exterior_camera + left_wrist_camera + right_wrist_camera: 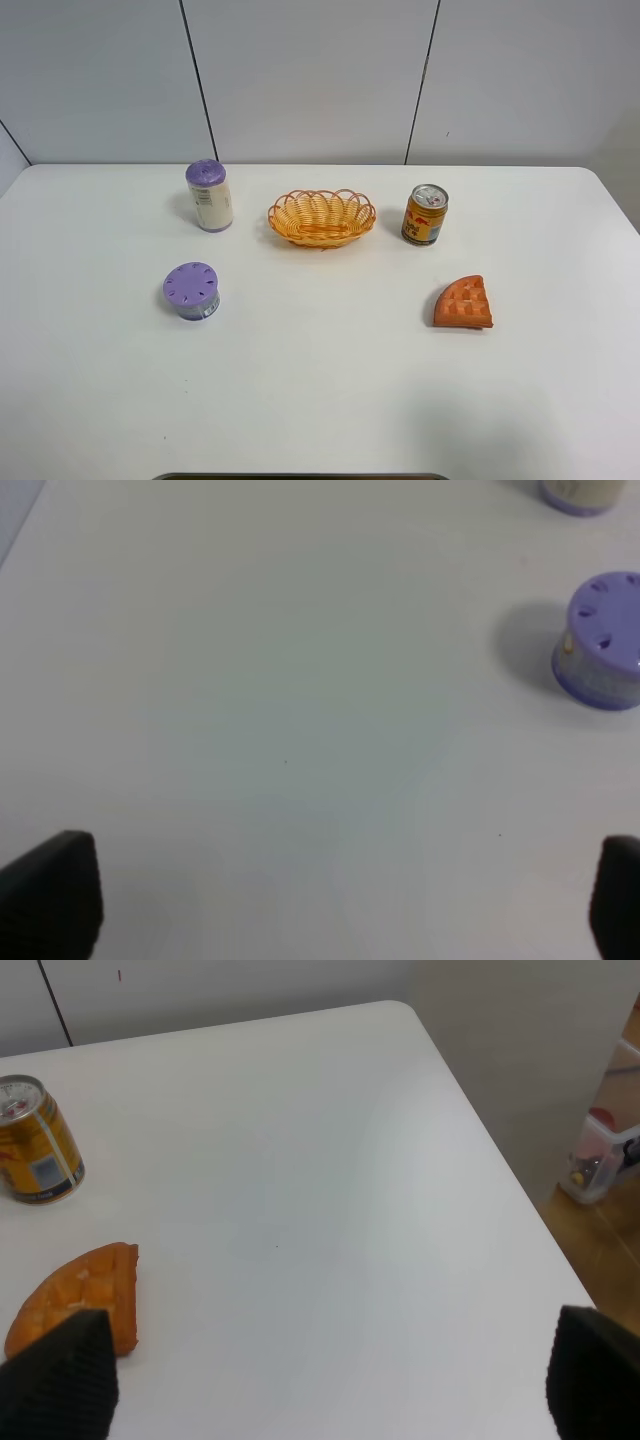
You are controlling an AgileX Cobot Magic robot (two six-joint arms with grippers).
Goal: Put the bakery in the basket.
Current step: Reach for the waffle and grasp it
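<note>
A: Bakery (464, 303), position?
B: Flat on the table (320, 400), right of centre in the high view, below the drink can (425, 214). Well apart from the basket (322, 217), which sits upper middle.
A: Pincers?
B: Left pincer (335, 895) spread wide, only bare table between its fingers; a short purple-lidded tub (603, 640) shows in its view. Right pincer (325, 1375) also released, holding nothing; bakery seen beside one finger
</note>
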